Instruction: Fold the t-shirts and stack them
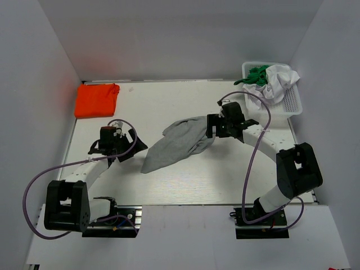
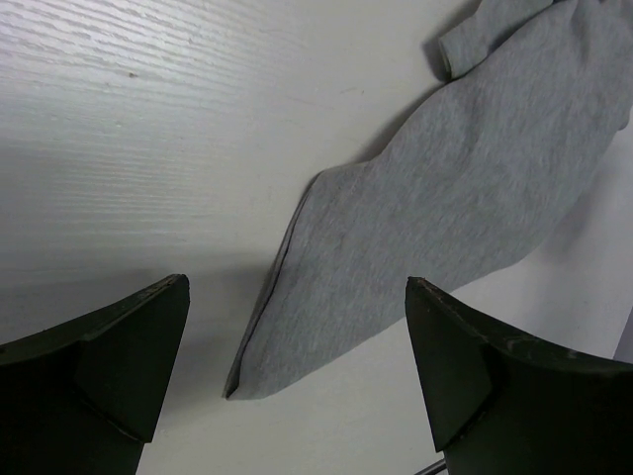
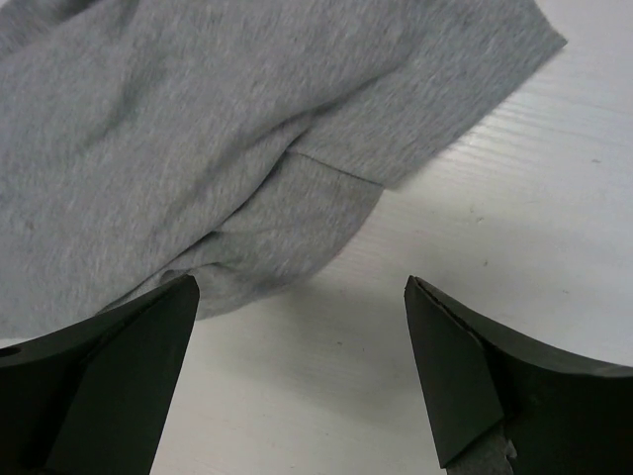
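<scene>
**A:** Where are you at w/ the shirts?

**B:** One done, by the look of it: orange shirt [image 1: 97, 100] sits folded at the table's [image 1: 225, 180] far-left corner. The grey shirt [image 1: 177, 146] lies crumpled mid-table, not folded. The green shirt [image 1: 257, 74] and white shirt [image 1: 279, 83] are bunched in the basket [image 1: 292, 104], far right.

**A:** Grippers?

**B:** Your left gripper [image 2: 297, 285] is wide open and empty, just over the grey shirt's near-left corner. Your right gripper [image 3: 302, 282] is wide open too, nothing held, over the shirt's right end by a sleeve.

**A:** What's left?

**B:** Most of it, imo: flatten + fold the grey, stack it on the orange, then do the two in the basket.
</scene>
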Action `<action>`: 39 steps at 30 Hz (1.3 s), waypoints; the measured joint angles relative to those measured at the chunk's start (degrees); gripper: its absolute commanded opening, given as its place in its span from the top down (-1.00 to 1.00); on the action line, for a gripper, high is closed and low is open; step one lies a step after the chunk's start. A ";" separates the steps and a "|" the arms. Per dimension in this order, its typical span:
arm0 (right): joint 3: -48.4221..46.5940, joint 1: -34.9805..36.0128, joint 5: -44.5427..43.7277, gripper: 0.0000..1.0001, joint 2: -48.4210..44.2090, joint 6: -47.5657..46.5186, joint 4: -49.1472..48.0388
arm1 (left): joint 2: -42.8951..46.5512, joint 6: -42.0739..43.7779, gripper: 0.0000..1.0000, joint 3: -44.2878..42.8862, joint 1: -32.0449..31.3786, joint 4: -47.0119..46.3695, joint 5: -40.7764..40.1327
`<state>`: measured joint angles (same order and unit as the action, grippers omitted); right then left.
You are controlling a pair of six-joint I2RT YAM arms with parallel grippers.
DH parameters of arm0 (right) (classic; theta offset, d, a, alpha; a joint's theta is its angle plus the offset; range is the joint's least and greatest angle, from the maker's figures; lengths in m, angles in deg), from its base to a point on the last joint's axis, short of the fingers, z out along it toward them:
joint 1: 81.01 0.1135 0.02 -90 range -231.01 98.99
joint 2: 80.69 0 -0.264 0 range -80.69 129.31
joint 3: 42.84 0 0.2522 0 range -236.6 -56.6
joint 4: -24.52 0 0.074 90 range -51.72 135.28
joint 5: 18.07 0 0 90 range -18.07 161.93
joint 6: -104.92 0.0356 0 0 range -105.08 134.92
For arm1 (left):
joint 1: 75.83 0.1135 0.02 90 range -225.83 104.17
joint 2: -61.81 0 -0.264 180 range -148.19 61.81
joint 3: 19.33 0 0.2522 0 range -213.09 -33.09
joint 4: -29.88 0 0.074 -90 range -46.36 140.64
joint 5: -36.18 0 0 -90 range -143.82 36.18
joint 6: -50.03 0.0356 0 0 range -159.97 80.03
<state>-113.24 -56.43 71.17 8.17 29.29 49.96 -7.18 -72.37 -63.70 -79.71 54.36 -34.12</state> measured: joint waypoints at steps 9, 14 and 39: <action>3.43 2.38 0.00 -0.81 -1.29 0.72 -3.54 | -0.83 0.04 -1.00 -0.22 -5.79 3.15 -4.83; 7.89 3.69 1.18 -0.81 -2.40 3.61 -5.05 | -1.38 -2.08 -0.76 -0.42 -10.38 9.01 -12.52; 9.64 6.95 6.34 1.00 2.64 12.37 -11.87 | 0.96 -4.28 1.00 -3.43 -19.96 5.22 -12.02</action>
<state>-103.60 -49.48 77.51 10.82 41.66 38.09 -6.22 -76.65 -67.13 -99.66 59.58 -46.14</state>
